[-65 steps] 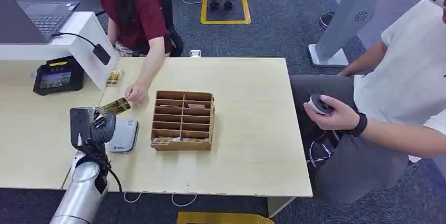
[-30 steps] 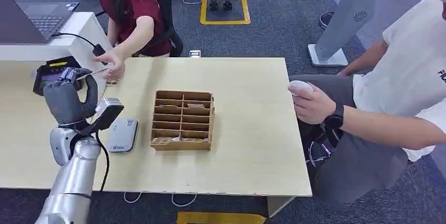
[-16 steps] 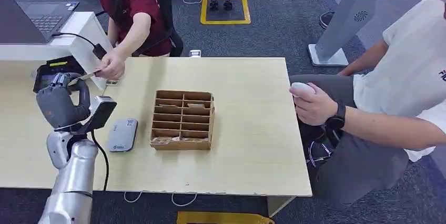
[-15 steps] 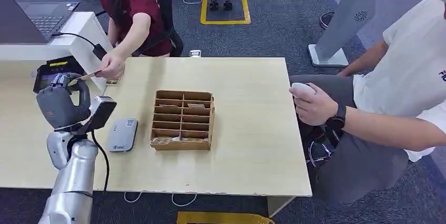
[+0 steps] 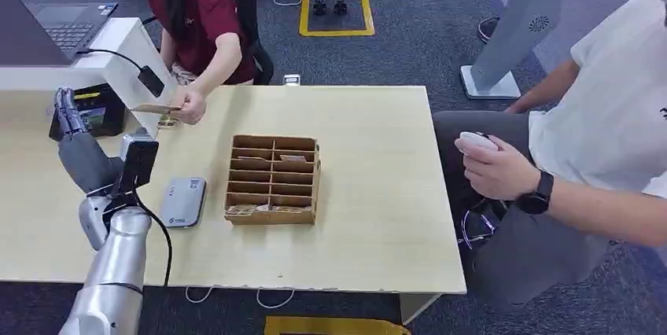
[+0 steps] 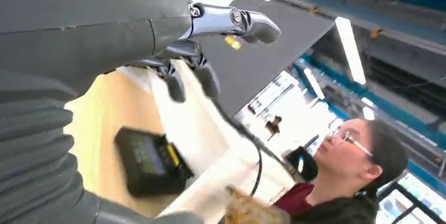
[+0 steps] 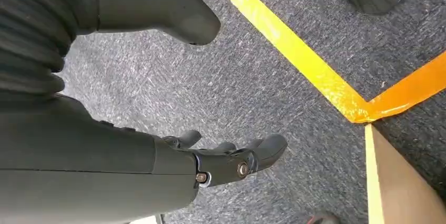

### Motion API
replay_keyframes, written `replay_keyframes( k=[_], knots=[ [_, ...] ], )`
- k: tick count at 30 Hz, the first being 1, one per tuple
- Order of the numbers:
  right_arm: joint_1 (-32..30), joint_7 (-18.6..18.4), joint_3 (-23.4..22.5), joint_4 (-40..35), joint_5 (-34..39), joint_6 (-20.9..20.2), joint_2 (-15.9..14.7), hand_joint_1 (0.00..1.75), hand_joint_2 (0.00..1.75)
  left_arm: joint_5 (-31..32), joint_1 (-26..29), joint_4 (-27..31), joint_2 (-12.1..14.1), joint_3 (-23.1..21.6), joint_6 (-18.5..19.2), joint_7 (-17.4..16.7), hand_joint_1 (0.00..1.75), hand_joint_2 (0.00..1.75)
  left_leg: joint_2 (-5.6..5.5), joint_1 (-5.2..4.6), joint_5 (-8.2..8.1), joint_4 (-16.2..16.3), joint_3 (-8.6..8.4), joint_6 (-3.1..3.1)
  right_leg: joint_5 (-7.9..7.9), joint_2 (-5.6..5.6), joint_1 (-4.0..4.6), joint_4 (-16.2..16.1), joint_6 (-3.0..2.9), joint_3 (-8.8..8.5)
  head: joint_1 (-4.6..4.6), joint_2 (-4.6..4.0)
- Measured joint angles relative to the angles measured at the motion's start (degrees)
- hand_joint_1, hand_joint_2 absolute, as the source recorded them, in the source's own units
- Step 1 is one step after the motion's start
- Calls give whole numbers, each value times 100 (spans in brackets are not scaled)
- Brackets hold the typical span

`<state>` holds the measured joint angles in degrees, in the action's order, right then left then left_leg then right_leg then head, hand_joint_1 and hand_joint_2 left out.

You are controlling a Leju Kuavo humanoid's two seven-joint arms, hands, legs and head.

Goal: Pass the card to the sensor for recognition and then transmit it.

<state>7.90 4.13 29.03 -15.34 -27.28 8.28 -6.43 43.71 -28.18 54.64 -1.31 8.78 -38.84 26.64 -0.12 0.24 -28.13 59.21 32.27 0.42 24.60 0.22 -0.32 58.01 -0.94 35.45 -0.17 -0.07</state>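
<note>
Head view: card (image 5: 155, 108) in person's hand (image 5: 191, 105)

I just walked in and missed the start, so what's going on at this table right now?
The person in the red top holds the card at the table's far left corner. The robot's left hand is raised, fingers apart, holding nothing. The grey sensor lies beside the wooden organizer. The right hand hangs over the carpet.

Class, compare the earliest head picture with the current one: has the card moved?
Yes. The card has left the robot's left hand near the grey sensor; the person's hand holds it by the white divider.
</note>
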Motion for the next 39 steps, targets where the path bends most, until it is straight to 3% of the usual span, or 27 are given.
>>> replay_keyframes(
  k=[6, 8, 11, 13, 17, 23, 25, 27, 33, 39],
  knots=[
    [-77, -28, -81, 9, 17, 20, 0, 0, 175, -577, 92, 37, 344, -640, 205, -336, 0, 175, 1, 0, 0, 0, 2, 0, 0, -1, 0, 0, 0, 1, 2, 0],
    [-104, -52, -105, 13, 55, 22, -2, 0, 175, -794, 206, 176, 466, -812, 514, -343, 0, 175, 2, 1, 0, -1, 4, 0, 0, 0, 0, 1, 0, 1, 4, 0],
    [-165, 11, -208, 28, 175, 57, -7, 0, 175, -1110, 742, 941, 792, -1156, 1456, -345, 0, 175, 14, 1, -3, -3, 1, -2, 1, 16, 0, 1, 0, 5, 2, 0],
    [-220, 17, -251, 39, 223, 65, -22, 0, 175, -1116, 1151, 1525, 978, -1364, 1723, -367, 0, 175, 15, 1, -4, -3, 8, -1, 3, 15, 0, 0, 1, 11, 4, 0],
    [-307, -74, -352, 103, 260, 48, -55, 0, 175, -1036, 2079, 2763, 1354, -1763, 2050, -271, 0, 175, 13, -1, -16, -4, 16, -2, 10, 13, 0, -4, 2, 18, 7, 0],
    [-373, -44, -492, 168, 376, 111, -81, 0, 175, -998, 3032, 3833, 1640, -2246, 2264, -251, 0, 175, 14, -2, -21, -4, 24, 5, 12, 12, 0, -6, 3, 21, 2, 0],
    [-378, 11, -516, 168, 407, 133, -81, 0, 175, -1020, 3244, 4029, 1640, -2332, 2236, -209, 0, 175, 14, -2, -21, -3, 24, 5, 11, 12, -1, -6, 3, 20, 2, 0],
    [-381, 28, -542, 168, 404, 138, -81, 0, 175, -647, 3439, 4188, 1640, -2454, 2067, -201, 0, 175, 12, -2, -21, -3, 23, 5, 11, 11, -1, -6, 3, 20, 0, 0],
    [-368, -2, -586, 168, 310, 103, -81, 0, 175, 1604, 3522, 4137, 1686, -3183, 1037, -640, 0, 175, 7, -2, -20, -3, 23, 5, 9, 1, -2, -6, 1, 20, 0, 0],
    [-332, -70, -592, 166, 258, 98, -79, 0, 175, 2016, 3239, 3573, 1675, -3818, 649, -1187, 0, 175, 7, -1, -16, -3, 23, 4, 7, 1, -1, -5, 0, 20, 0, 0]
  ],
)
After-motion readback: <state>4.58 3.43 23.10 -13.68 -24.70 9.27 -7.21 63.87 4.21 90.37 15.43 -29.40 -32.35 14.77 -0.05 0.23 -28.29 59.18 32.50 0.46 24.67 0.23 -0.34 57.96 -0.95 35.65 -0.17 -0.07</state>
